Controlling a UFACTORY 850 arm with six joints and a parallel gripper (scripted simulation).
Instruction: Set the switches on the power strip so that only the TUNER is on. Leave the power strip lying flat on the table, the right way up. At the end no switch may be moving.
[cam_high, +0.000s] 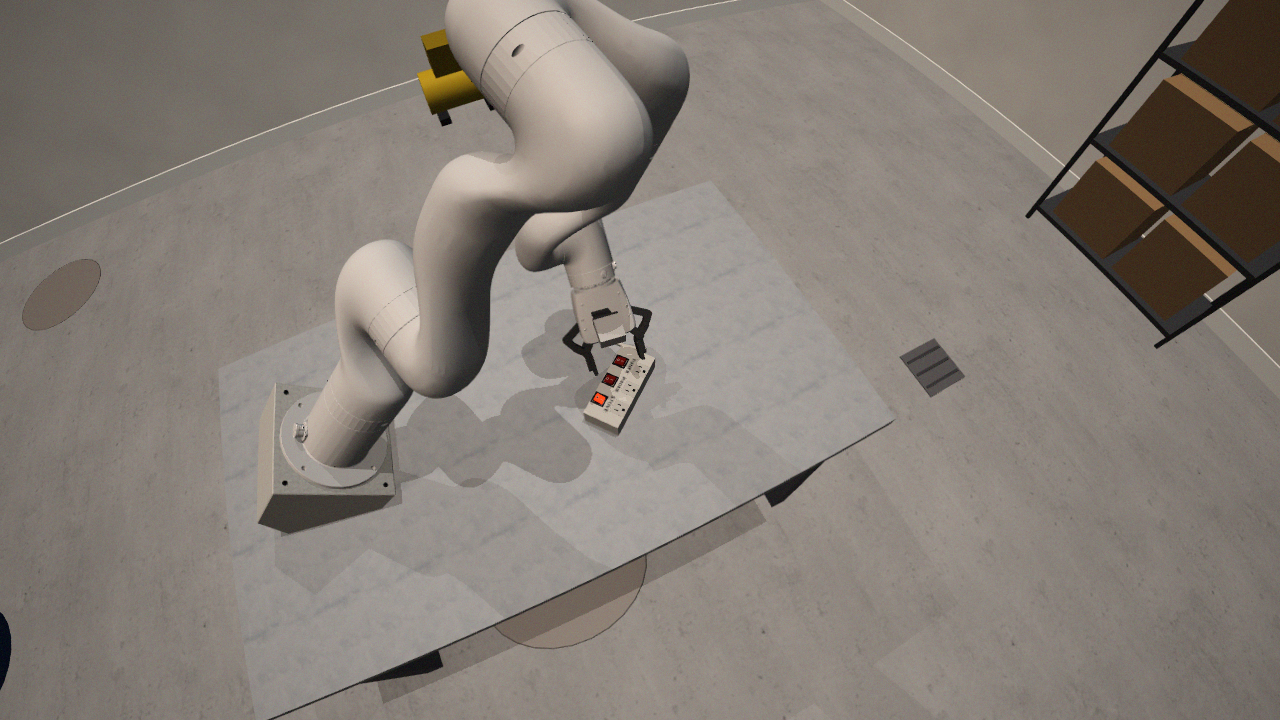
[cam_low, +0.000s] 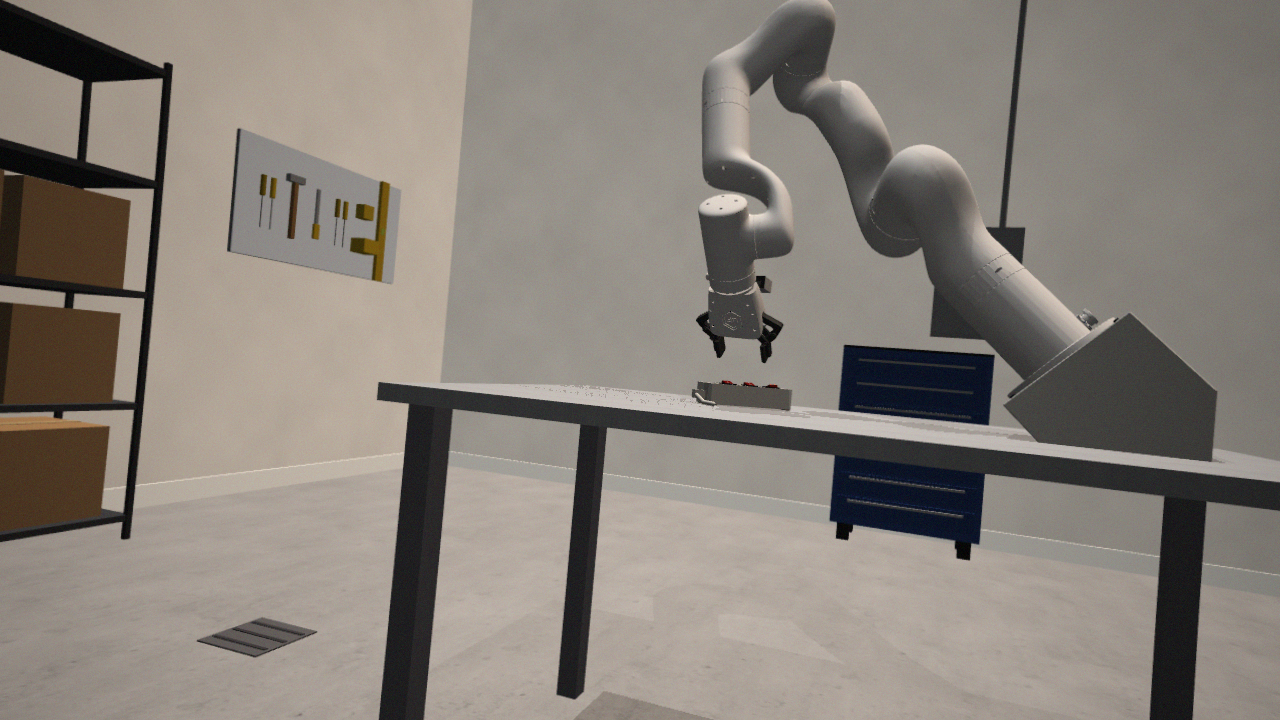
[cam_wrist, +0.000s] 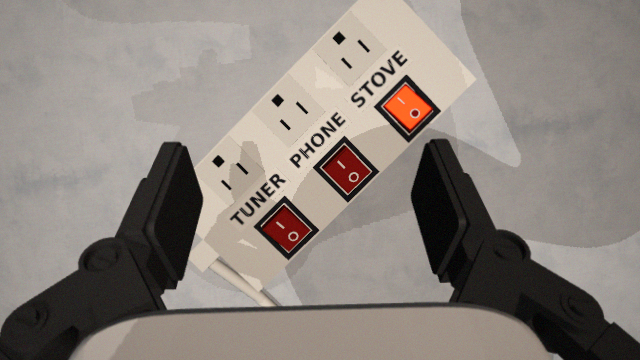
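power strip (cam_wrist: 320, 135): cream, black labels
STOVE switch (cam_wrist: 407, 108): bright orange-red
PHONE switch (cam_wrist: 346, 169): dark red
TUNER switch (cam_wrist: 286, 227): dark red
fingers: black
table (cam_high: 733, 295): mottled grey

Even, bright overhead light casts soft arm shadows across the table (cam_high: 733, 394); all views sharp.
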